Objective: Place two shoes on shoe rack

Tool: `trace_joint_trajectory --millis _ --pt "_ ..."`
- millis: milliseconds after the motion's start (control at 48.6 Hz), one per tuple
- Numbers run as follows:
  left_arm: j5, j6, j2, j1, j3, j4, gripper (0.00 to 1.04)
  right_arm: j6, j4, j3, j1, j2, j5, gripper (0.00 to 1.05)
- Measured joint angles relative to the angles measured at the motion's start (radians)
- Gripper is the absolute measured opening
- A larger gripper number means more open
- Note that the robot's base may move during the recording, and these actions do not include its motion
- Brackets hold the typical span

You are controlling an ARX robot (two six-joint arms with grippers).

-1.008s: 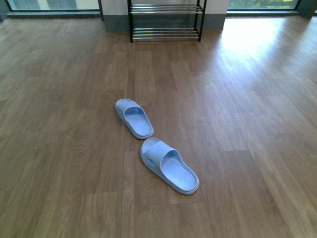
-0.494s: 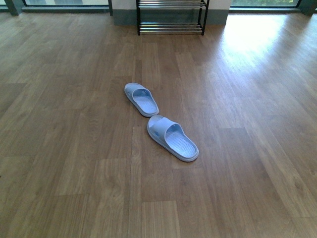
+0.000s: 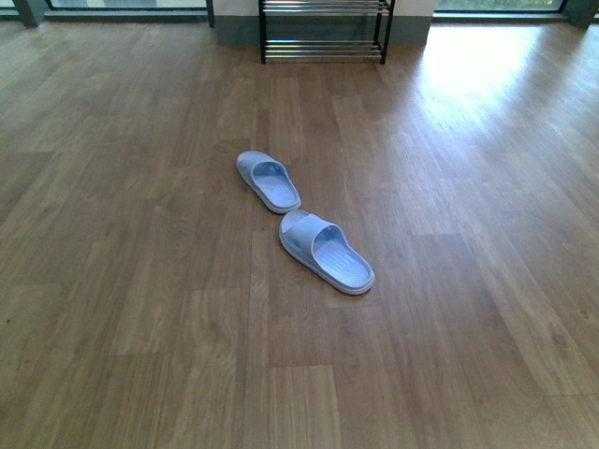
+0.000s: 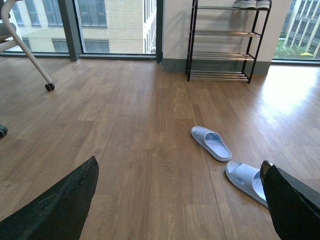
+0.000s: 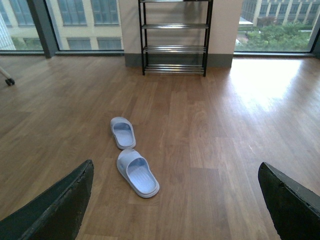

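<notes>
Two pale-blue slide slippers lie on the wooden floor, one behind the other: the far slipper (image 3: 269, 181) and the near slipper (image 3: 327, 251). They also show in the left wrist view (image 4: 211, 142) (image 4: 246, 181) and the right wrist view (image 5: 122, 132) (image 5: 137, 173). The black-framed shoe rack (image 3: 323, 30) with silver rod shelves stands against the far wall, seen fully in the wrist views (image 4: 223, 42) (image 5: 174, 37). My left gripper (image 4: 180, 187) is open and empty above the floor, the near slipper beside one finger. My right gripper (image 5: 175, 192) is open and empty, slippers off to one side.
A pair of grey shoes (image 4: 252, 4) sits on the rack's top shelf. A chair leg with a castor (image 4: 49, 86) stands near the windows at the left. Windows run along the far wall beside the rack.
The front view has pulled back and tilted: the slippers now appear smaller and higher in the picture, and less of the rack shows at the top. The slippers themselves lie as before.
</notes>
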Motion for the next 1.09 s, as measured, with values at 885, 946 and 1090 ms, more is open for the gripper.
trace_joint_trajectory --millis 885,946,1090 --pt "-0.002 0.000 0.000 0.000 0.000 0.000 0.95 0.000 0.000 0.000 0.000 0.000 -0.003 0.95" --pt "-0.002 0.000 0.000 0.000 0.000 0.000 0.95 0.000 0.000 0.000 0.000 0.000 -0.003 0.95" --pt "0.000 0.000 0.000 0.000 0.000 0.000 0.95 0.000 0.000 0.000 0.000 0.000 0.000 0.95"
